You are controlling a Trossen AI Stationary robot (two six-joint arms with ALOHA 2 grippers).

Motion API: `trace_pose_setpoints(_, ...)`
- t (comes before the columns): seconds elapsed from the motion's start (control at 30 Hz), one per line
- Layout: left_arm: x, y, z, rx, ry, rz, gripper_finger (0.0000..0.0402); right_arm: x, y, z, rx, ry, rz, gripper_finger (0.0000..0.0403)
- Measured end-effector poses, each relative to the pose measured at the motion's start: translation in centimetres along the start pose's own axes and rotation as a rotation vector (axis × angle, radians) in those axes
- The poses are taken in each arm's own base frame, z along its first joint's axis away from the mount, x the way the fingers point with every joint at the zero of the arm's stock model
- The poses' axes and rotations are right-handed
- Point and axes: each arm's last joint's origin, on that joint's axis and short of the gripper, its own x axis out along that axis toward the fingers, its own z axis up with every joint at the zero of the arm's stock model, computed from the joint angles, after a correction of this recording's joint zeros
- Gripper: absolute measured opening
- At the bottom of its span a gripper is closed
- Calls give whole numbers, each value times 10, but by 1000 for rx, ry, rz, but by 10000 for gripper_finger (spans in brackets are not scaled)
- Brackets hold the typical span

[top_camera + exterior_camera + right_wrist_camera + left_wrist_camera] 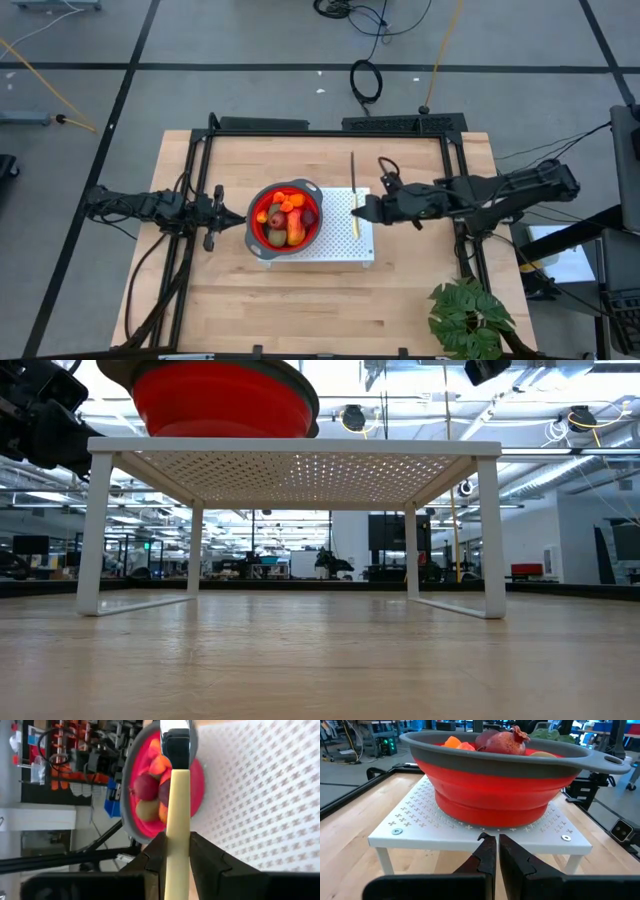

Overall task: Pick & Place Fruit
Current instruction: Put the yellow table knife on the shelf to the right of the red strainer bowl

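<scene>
A red bowl with a grey rim (257, 228) stands on a white perforated shelf (345, 250) in the middle of the table. In it lies the fruit (286, 218): a dark red ball (502, 742), orange bits (457, 742) and a red-yellow oblong (295, 234). My right gripper (366, 210) reaches in from the table's right over the shelf, shut on a yellow-handled knife (354, 195). My left gripper (497, 845) is shut and level at the shelf's left edge, just short of the bowl, touching nothing. My right gripper pinches the knife's yellow handle (177, 827) between its two fingers, about midway along it. The fingers come from the table's right and lie across the handle. The blade (175, 729) points toward the table's far edge; whether the knife is clear of the shelf I cannot tell.
A green leafy plant (468, 318) stands at the table's near right corner. Black frame rails (330, 128) run along the far edge and both sides. The shelf stands on thin white legs (98, 530) with open room beneath it.
</scene>
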Motion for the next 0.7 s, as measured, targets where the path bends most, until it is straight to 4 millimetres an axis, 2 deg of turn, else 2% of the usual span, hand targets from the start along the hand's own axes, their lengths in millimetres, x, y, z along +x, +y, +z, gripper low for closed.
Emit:
trace_pose_setpoints(0.27,0,0,0,-2,0,-2,19,16,18,-4,89,60,-97,54)
trace_pose_setpoints(0.5,0,0,0,14,1,-2,19,25,21,-7,177,76,-262,54)
trace_pose_setpoints(0.7,0,-1,0,15,3,-26,19,50,15,-16,230,122,-344,54)
